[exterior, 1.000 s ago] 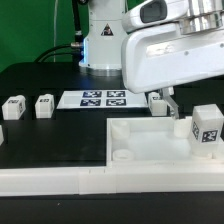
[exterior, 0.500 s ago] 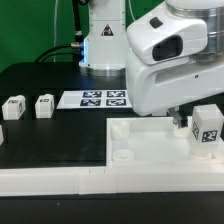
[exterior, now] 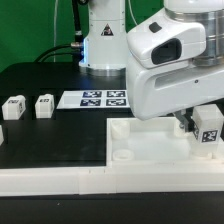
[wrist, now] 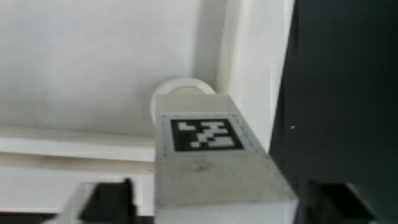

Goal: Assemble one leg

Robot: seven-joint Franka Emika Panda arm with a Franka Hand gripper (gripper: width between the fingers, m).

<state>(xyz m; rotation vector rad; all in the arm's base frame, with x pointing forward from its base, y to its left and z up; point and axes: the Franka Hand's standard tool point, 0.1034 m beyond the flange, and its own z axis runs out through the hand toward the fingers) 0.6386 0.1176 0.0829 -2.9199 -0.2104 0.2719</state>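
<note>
A leg (exterior: 210, 128), a small white block with a square tag, stands upright on the right side of the large white panel (exterior: 150, 143). My gripper (exterior: 192, 122) hangs low over it, and a dark finger hides part of it. In the wrist view the leg (wrist: 210, 150) stands between my two dark fingers (wrist: 111, 200), with a narrow gap on each side. The gripper (wrist: 217, 205) is open around the leg, not touching it. A round corner socket (wrist: 183, 90) shows just beyond the leg.
Two more legs (exterior: 12, 108) (exterior: 44, 105) stand on the black table at the exterior view's left. The marker board (exterior: 104, 98) lies behind the panel. A socket (exterior: 122, 156) sits at the panel's near left corner. A white ledge (exterior: 50, 181) runs along the front.
The arm has moved toward the exterior view's right and lowered, so the gripper now straddles the leg on the panel's right side. The leg has not moved.
</note>
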